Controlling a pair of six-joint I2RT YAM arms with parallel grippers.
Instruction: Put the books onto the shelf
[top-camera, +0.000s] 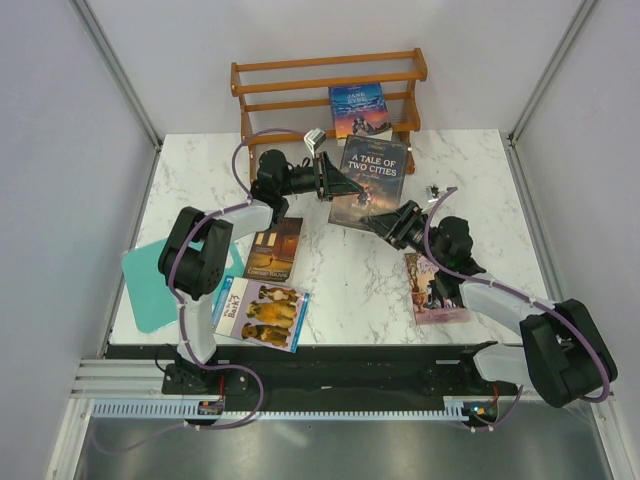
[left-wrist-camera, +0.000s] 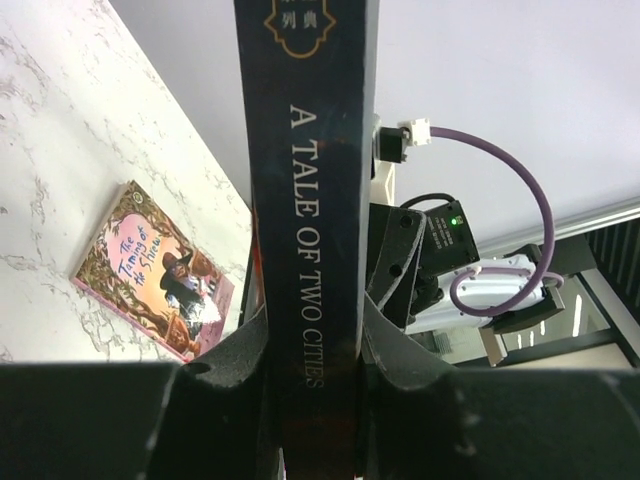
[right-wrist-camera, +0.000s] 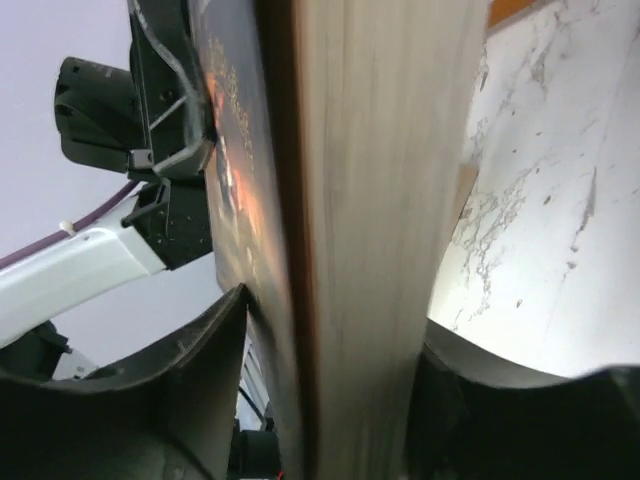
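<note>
Left gripper (left-wrist-camera: 312, 355) astride slim paperback (left-wrist-camera: 310, 200) (glossy spine)

A white marble-patterned table (top-camera: 190, 180) fills the middle of the overhead view, boxed in by plain pale grey walls (top-camera: 60, 150) at left, right and top. Slim aluminium posts (top-camera: 118, 72) slant down from the upper corners. At lower left lies a silvery rail (top-camera: 110, 378), and along the bottom edge a dull grey metal surface (top-camera: 330, 450). The light is soft and even
</note>
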